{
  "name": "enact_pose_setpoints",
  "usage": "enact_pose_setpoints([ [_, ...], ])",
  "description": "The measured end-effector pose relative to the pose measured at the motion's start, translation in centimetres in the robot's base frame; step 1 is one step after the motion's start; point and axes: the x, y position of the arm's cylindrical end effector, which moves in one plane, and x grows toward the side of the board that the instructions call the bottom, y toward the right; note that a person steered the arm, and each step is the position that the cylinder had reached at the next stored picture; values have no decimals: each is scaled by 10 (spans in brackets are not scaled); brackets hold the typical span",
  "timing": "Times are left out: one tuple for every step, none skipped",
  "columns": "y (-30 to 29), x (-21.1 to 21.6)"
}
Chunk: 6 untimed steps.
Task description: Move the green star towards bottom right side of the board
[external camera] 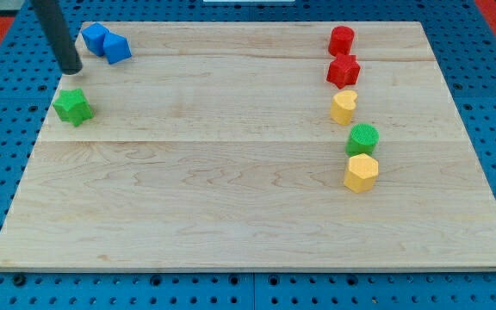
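The scene is evenly and brightly lit, apparently from above. Only short, soft shadows are cast at the bases of the blocks, as beside the green star (73, 106) and under the yellow block (361, 172) at the view's right. No strong glare is seen on the pale wooden board (231, 189); its grain is rendered clearly. The dark rod is slightly blurred along its length, down to my tip (73, 69). The board's edges are shown converging towards the view's top.
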Motion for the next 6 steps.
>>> enact_pose_setpoints([
  [-17, 35],
  [18, 64],
  [57, 86],
  [103, 93],
  [154, 104],
  [198, 112],
])
